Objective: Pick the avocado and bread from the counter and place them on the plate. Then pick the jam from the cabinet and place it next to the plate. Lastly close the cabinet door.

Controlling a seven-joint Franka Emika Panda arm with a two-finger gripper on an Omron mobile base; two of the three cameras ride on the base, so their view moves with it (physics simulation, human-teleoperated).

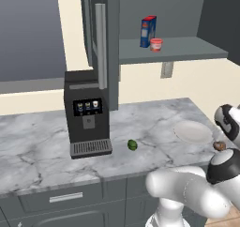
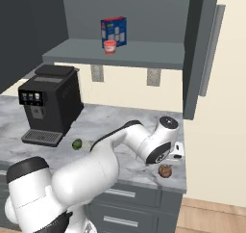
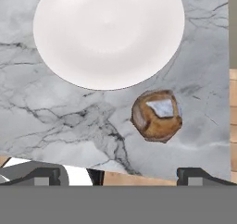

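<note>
Your gripper [image 3: 118, 176] is hovering with fingers spread wide above the bread [image 3: 157, 115]. The bread is sitting on the counter [image 3: 55, 116], just beside the plate [image 3: 109, 33].

Counted, 1 of each unless noted:
- 1 avocado [image 1: 132, 145], on the worktop [image 1: 42, 146] near its front edge, by the coffee machine.
- 1 bread [image 3: 157, 115], near the worktop's front edge, just beside the plate.
- 1 plate [image 3: 109, 33], nothing on it.
- 1 jam [image 1: 156, 44] jar on the cabinet [image 2: 144, 15] shelf.
- 1 blue-and-red box [image 1: 148, 31], same shelf, just beside the jar.
- 1 coffee machine [image 1: 86, 113], towards the worktop's back edge.
- 2 pale wall fittings [image 2: 97, 73] under the shelf.
- 2 vertical bar handles [image 1: 101, 45] on open doors, 1 per door.
- 1 short horiz. drawer handle [image 1: 66, 197] below the worktop's front edge in the left base view; 2 in the right base view.
</note>
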